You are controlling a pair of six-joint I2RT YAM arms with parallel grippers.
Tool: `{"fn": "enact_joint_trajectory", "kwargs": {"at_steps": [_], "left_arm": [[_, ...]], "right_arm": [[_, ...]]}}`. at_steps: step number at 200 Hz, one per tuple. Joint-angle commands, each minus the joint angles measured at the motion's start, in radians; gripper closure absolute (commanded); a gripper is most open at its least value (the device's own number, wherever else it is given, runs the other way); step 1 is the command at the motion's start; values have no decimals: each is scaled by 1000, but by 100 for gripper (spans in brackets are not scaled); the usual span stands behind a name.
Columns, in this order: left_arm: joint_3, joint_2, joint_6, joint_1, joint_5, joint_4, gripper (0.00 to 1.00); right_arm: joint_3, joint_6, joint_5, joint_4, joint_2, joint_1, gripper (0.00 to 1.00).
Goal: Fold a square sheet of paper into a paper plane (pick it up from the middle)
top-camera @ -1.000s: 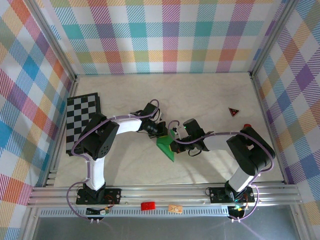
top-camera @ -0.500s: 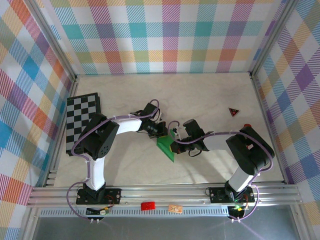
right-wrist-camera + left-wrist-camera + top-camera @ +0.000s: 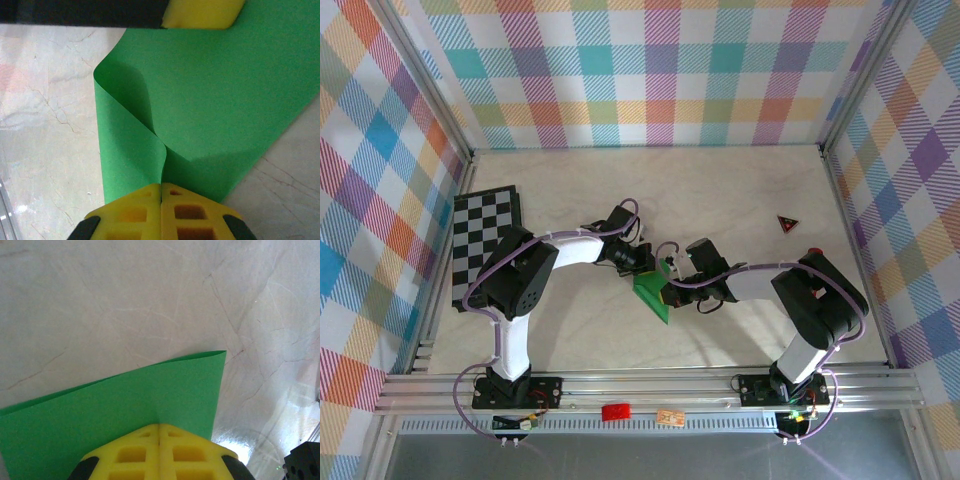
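Note:
The square sheet of paper is bright green and lies bent between my two grippers near the table's middle. My left gripper is shut on its far edge, and the sheet spreads flat beyond the yellow fingertips. From the right, my right gripper is shut on a loose fold of the sheet, which curls into a loop on the left. At the top of the right wrist view the left gripper's yellow finger rests on the sheet. A paper plane is out of view.
A black-and-white chessboard lies at the left wall. On the right sit a small red-and-black triangle and a red cylinder. Plaid walls close in three sides. The aluminium rail runs along the near edge.

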Motion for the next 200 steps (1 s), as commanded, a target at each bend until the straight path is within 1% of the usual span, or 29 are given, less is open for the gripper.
{"fn": "enact_joint_trajectory", "kwargs": {"at_steps": [1,200], "left_arm": [[1,23,8,-14,-40,-64,100],[2,23,9,-15,-42,-71,100]], "right_arm": [[28,10,-6,-2,-2,-5,95],[20,-5,11,-23,-11,-5,95]]}}
